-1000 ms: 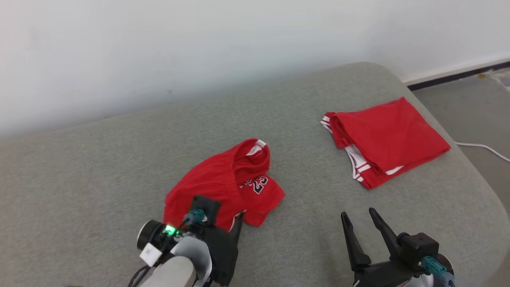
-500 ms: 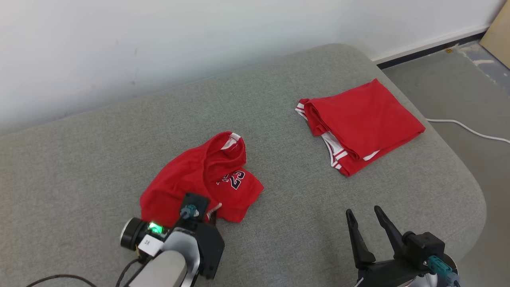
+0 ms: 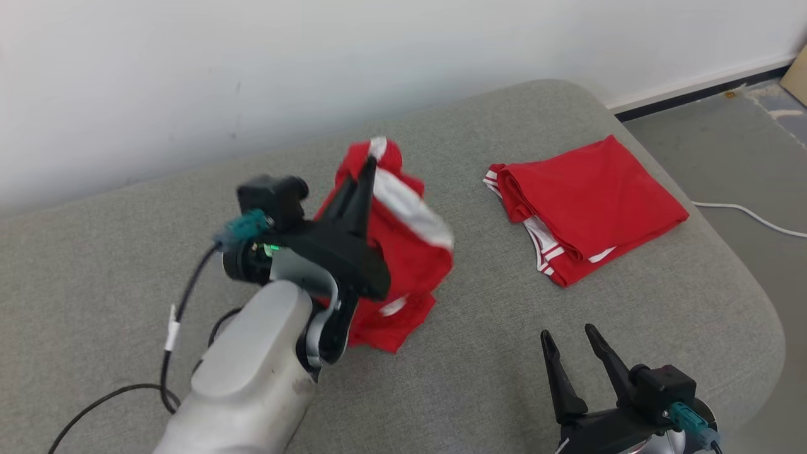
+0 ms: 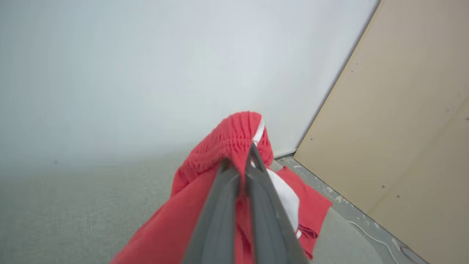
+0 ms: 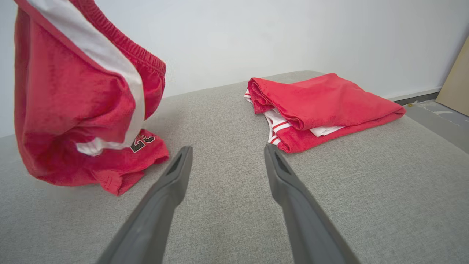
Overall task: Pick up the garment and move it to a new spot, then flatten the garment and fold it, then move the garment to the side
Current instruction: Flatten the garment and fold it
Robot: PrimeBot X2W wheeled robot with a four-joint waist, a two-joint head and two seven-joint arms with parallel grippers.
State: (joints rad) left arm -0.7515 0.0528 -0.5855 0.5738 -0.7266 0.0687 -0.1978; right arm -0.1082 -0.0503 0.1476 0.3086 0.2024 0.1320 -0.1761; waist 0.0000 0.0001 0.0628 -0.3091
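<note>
The garment [image 3: 403,252] is a pair of red shorts with white side stripes and a dark number print. My left gripper [image 3: 369,165] is shut on its elastic waistband and holds it up over the grey cushion [image 3: 126,252]; the lower hem still touches the fabric surface. In the left wrist view the two fingers [image 4: 220,205] pinch the gathered red waistband [image 4: 234,135]. In the right wrist view the shorts [image 5: 73,95] hang at the left. My right gripper [image 3: 570,343] stands open at the lower right, fingers apart over bare cushion [image 5: 227,190], holding nothing.
A folded red garment with white trim [image 3: 586,208] lies at the right of the cushion, also seen as the folded pile [image 5: 318,106]. A white wall runs behind. A white cable [image 3: 750,217] lies on the floor beyond the cushion's right edge. A tan board [image 4: 403,110] leans by the wall.
My left gripper has shut on the shorts' waistband and risen, lifting the garment off the cushion. The head camera has shifted. My right gripper stays open and still.
</note>
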